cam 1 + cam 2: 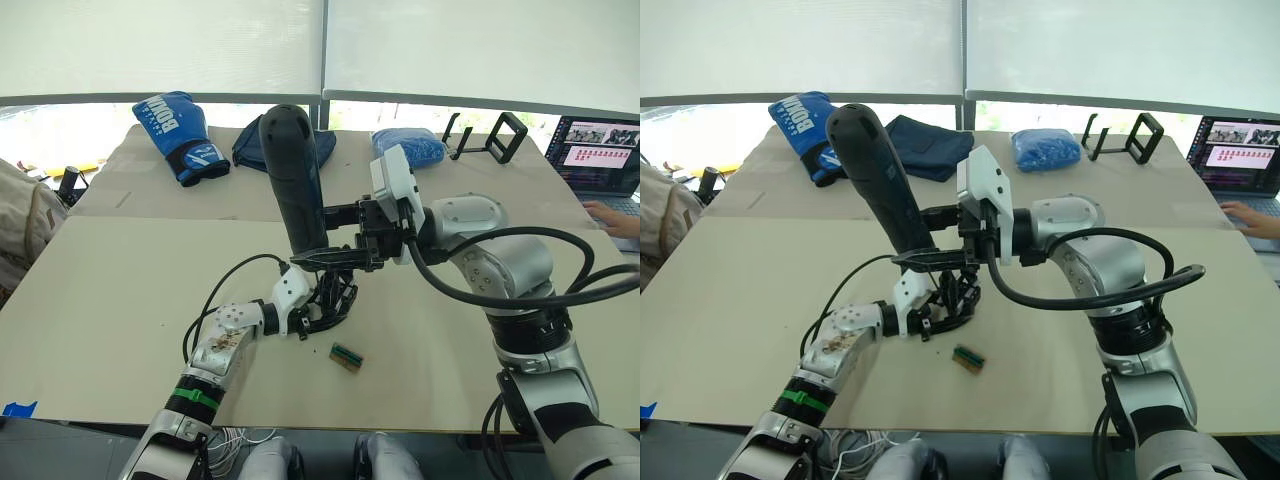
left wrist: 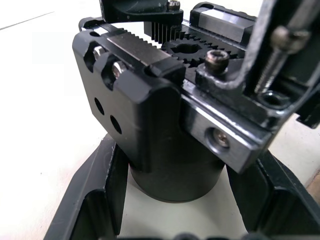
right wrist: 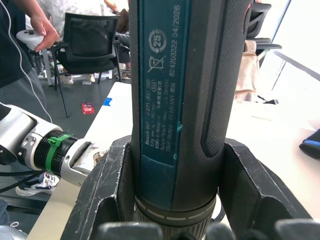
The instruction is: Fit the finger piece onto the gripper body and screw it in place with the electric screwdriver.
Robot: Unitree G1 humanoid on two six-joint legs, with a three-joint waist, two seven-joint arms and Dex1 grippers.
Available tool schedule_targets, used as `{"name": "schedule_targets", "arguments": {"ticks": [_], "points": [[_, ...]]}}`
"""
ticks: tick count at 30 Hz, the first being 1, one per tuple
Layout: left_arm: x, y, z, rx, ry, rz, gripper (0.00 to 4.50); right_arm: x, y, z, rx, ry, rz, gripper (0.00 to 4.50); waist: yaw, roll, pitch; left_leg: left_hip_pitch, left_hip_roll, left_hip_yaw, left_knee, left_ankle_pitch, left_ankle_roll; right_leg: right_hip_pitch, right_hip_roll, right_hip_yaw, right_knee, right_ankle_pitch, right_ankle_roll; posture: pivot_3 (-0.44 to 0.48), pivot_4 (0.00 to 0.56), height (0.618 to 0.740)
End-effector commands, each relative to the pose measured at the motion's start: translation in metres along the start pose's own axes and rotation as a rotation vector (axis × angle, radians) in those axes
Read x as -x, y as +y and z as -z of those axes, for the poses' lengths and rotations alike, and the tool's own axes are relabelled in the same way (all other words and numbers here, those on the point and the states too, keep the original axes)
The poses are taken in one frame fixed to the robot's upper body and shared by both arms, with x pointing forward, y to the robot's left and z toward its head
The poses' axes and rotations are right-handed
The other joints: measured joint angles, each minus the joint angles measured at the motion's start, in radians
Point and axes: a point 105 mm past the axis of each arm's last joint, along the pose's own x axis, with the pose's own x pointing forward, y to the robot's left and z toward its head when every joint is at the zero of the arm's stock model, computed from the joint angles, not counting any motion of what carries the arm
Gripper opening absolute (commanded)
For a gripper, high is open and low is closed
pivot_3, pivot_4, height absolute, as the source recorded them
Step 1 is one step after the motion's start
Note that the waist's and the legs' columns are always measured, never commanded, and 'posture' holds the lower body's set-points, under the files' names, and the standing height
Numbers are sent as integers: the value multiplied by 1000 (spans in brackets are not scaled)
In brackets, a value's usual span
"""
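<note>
The right gripper (image 1: pixel 345 258) clamps the heavy, stiff electric screwdriver (image 1: pixel 293 180) low, over the gripper body (image 2: pixel 165 125), whose round base the left gripper (image 1: pixel 318 312) probably pinches.

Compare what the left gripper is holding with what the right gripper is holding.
The left gripper holds the gripper body, a squat block with gear teeth, screws and a round base; the right gripper holds the electric screwdriver, a long smooth cylinder.
The gripper body sits low at the table; the electric screwdriver stands nearly upright above it.
Both are black, each clamped between two fingers.
</note>
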Motion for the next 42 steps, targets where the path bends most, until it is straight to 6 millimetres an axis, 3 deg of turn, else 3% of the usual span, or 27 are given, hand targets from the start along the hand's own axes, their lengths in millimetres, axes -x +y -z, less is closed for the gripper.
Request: {"name": "schedule_targets", "arguments": {"ticks": [1, 32, 42], "points": [[-2, -12, 21, 53, 70, 38, 2309, 3, 2, -12, 61, -26, 9, 1931, 0, 0, 0, 0, 0, 0, 0, 0, 0, 0, 0, 0, 0, 0, 0, 0, 150, 740], [-3, -13, 21, 57, 72, 42, 2309, 3, 1, -15, 1, -59, 35, 1931, 0, 0, 0, 0, 0, 0, 0, 0, 0, 0, 0, 0, 0, 0, 0, 0, 150, 740], [-3, -13, 21, 56, 72, 43, 2309, 10, -10, 10, -34, -5, 131, 1931, 0, 0, 0, 0, 0, 0, 0, 0, 0, 0, 0, 0, 0, 0, 0, 0, 150, 740]]}}
